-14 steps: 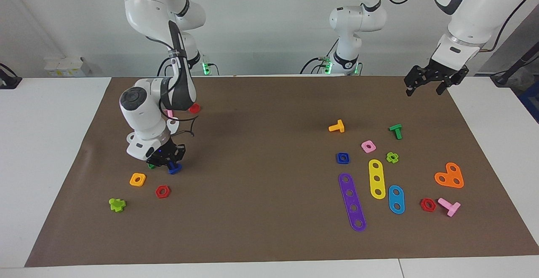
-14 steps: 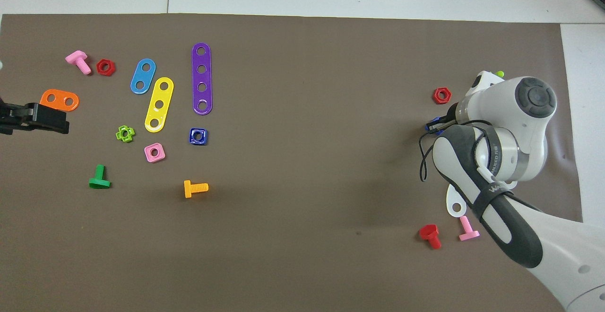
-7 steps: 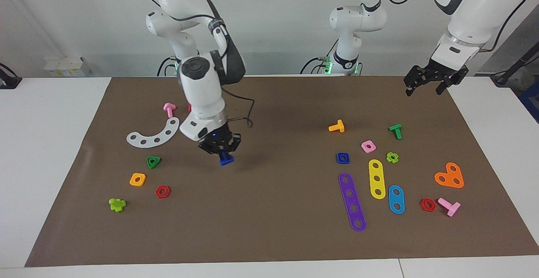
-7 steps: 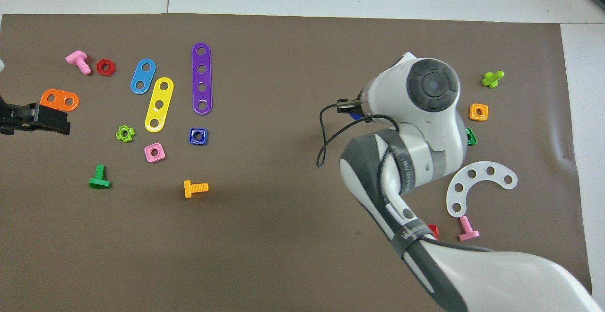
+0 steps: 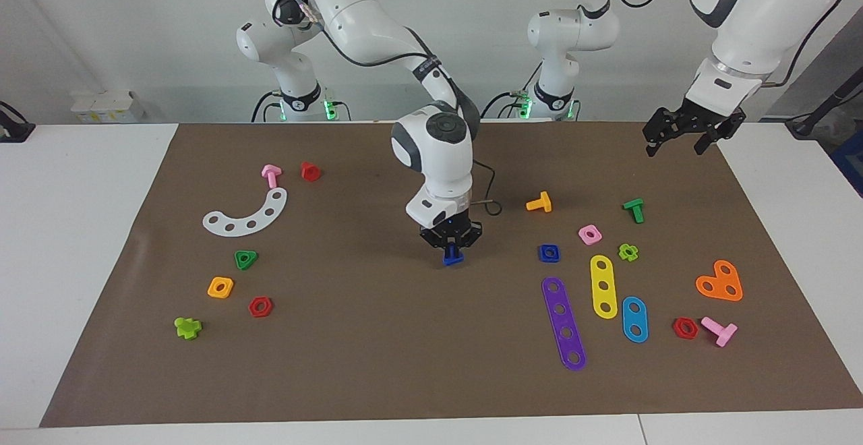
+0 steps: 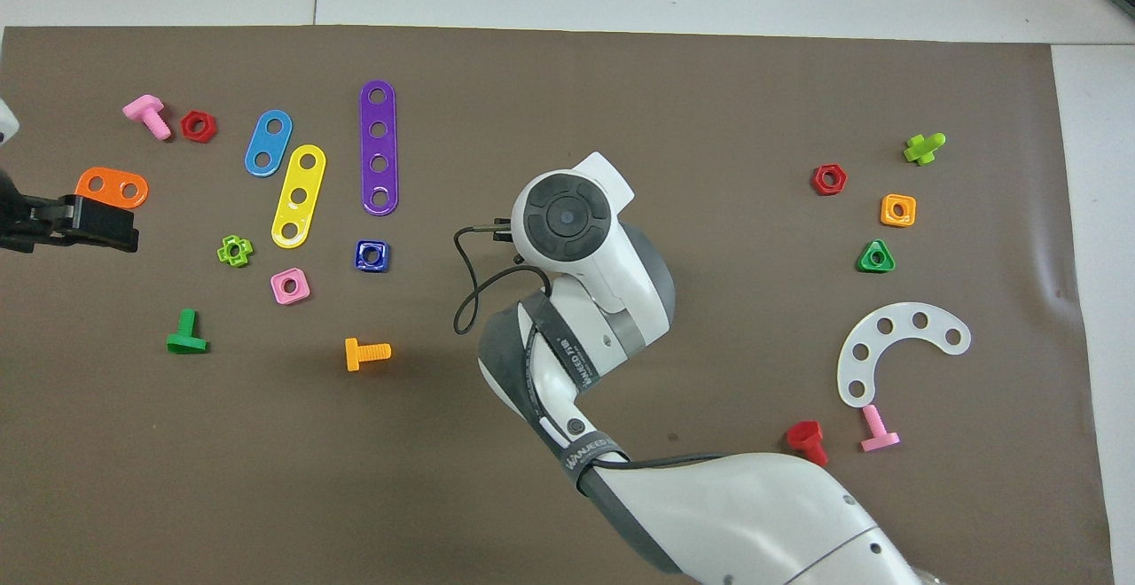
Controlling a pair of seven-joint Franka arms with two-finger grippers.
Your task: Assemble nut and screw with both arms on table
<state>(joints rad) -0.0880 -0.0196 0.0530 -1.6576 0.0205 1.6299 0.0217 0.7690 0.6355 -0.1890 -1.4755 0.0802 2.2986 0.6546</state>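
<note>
1. Right gripper (image 5: 451, 243): black two-finger unit on a glossy white jointed arm, raised over the middle of the brown sheet. Its fingers are clamped on the screw (image 5: 452, 255), a smooth blue plastic piece hanging below the fingertips. In the overhead view the arm's round grey cap hides both.

2. Nut (image 5: 549, 253): small blue square of shiny plastic with a round centre hole, lying flat on the sheet toward the left arm's end of the table (image 5: 87, 243). In the overhead view the nut (image 6: 371, 255) lies at about 9 o'clock from the right arm's wrist.

3. Neighbours of the nut, overhead view: pink square nut (image 6: 290, 285) at 8 o'clock, just beside; purple four-hole strip (image 6: 379, 147) at 12 o'clock; orange screw (image 6: 366, 354) at 6 o'clock.

4. Left gripper (image 5: 686, 135): black, hanging in the air over the sheet's edge at the left arm's end, waiting, fingers spread apart and holding nothing.

5. Surface: matte brown paper-like sheet on a white tabletop.
</note>
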